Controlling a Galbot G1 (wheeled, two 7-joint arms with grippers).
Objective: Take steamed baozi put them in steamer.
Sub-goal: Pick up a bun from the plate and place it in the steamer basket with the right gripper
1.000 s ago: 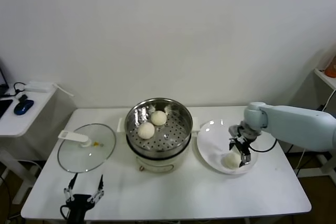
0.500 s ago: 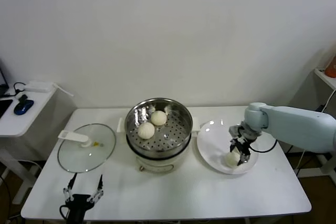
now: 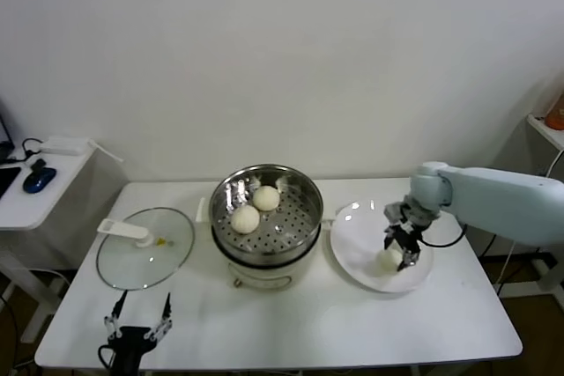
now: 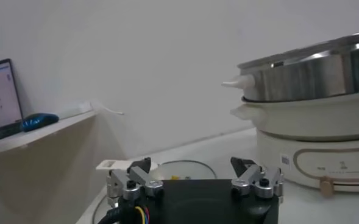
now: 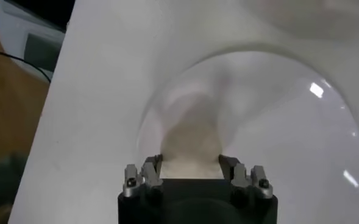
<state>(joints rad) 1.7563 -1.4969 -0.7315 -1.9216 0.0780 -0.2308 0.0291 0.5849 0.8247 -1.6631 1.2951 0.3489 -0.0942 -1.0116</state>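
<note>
The steamer (image 3: 302, 233) stands mid-table with two baozi on its perforated tray, one (image 3: 245, 218) nearer and one (image 3: 266, 197) farther. A third baozi (image 3: 388, 261) is over the white plate (image 3: 351, 253) to the right of the steamer, held between the fingers of my right gripper (image 3: 397, 251), which is shut on it. In the right wrist view this baozi (image 5: 190, 145) fills the gap between the fingers, just above the plate (image 5: 301, 140). My left gripper (image 3: 138, 327) is open and empty, parked at the table's front left. No other baozi shows.
The round glass lid (image 3: 132, 261) with a white handle lies flat left of the steamer, just beyond my left gripper. The left wrist view shows the steamer's side (image 4: 325, 122) and the lid (image 4: 185, 169). A side table (image 3: 35, 184) with a mouse stands at far left.
My right gripper has closed in on the baozi and risen a little over the plate, drawing it toward the plate's middle. The left arm has not moved.
</note>
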